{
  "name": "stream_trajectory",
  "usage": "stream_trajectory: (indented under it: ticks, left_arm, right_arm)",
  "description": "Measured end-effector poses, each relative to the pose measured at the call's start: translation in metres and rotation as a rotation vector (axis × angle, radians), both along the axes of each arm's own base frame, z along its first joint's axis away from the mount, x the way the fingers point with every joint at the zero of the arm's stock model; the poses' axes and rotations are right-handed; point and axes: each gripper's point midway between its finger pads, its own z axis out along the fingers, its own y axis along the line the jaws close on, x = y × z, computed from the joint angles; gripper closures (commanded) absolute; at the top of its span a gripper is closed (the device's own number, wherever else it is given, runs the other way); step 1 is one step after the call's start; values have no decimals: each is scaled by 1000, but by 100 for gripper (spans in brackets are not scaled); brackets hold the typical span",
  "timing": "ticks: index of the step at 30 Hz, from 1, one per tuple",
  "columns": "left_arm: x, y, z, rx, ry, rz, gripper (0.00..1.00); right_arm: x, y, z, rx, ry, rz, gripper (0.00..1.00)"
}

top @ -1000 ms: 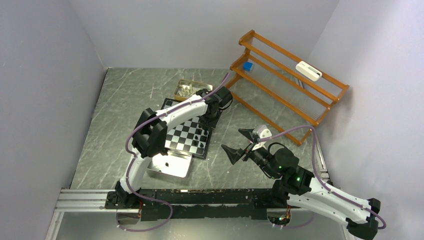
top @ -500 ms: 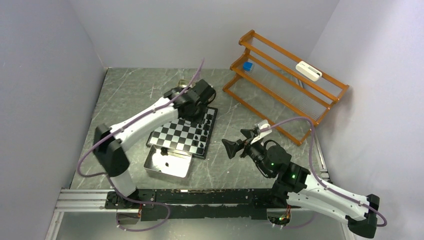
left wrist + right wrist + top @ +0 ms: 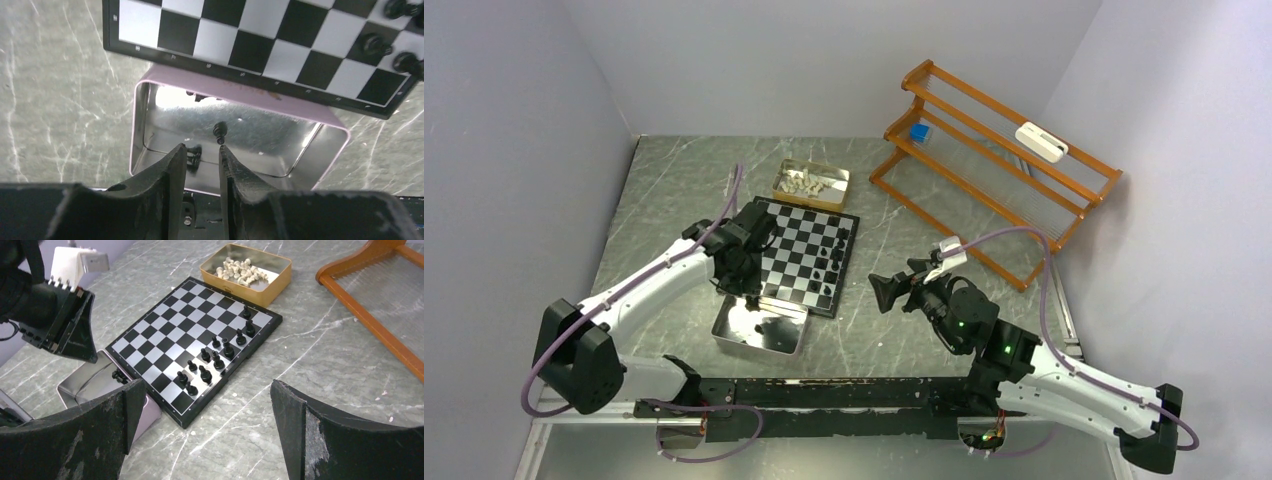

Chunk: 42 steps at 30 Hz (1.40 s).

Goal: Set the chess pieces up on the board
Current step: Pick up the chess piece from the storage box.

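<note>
Top external view: the board (image 3: 796, 252) is seen lying flat near the middle of the grey marbled table (image 3: 654, 200). Black pieces (image 3: 829, 265) are gathered along the board's right-hand edge in two loose rows. White pieces (image 3: 804, 183) are heaped in a gold tin (image 3: 839, 172) set just beyond the board's far edge. A silver tray (image 3: 786, 342) is placed against the board's near edge, toward its left corner. The left gripper (image 3: 746, 290) is held over the tray's far left part, pointed downward.

In the left wrist view the jaws are found only narrowly parted, with a slim gap between the dark fingers (image 3: 172, 170). One black piece (image 3: 193, 156) is seen in that gap on the tray floor, close to the left-hand finger. It is not clamped from both sides, and whether it is touched at all cannot be told. A second one is seen a little further in on the tray floor, and a third is partly hidden at the tray's far rim, just under the board's border.

The right gripper (image 3: 892, 292) is held above the table to the right of the board and apart from it, aimed toward it. Its jaws are spread wide and nothing is grasped between them. An orange rack (image 3: 984, 150) is stood at the far right of the table.
</note>
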Motion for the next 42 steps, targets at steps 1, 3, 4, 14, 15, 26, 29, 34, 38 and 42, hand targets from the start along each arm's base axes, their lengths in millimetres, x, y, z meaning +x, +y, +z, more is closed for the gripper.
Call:
stream_trajectory:
  ticks: [1, 3, 4, 14, 15, 26, 29, 34, 38, 42]
  left_arm:
    - [-4, 4, -4, -3, 13, 12, 65]
    - [-11, 8, -12, -18, 41, 30, 65]
    - [-14, 7, -16, -30, 55, 35, 65]
    - [-37, -3, -45, -108, 163, 45, 67]
    - [-40, -3, -48, -110, 173, 46, 67]
    - [-47, -5, -67, -117, 219, 43, 71]
    - [-47, -5, -71, -112, 227, 44, 71]
    - [-46, -6, -74, -107, 233, 45, 71]
    - [-45, -7, -75, -109, 231, 45, 72]
    - [-46, -6, -78, -102, 240, 46, 73]
  right_arm:
    - [0, 0, 0, 2, -1, 1, 0]
    - [-1, -1, 1, 8, -3, 0, 0]
    - [-1, -2, 1, 10, -4, 0, 0]
    - [-3, -6, 5, 32, -17, -4, 0]
    - [-3, -7, 4, 33, -17, -4, 0]
    - [-3, -7, 4, 30, -18, -8, 0]
    - [-3, -7, 4, 31, -18, -8, 0]
    - [-3, -8, 6, 38, -22, -8, 0]
    - [-3, -9, 6, 38, -23, -11, 0]
    - [-3, -9, 6, 38, -23, -11, 0]
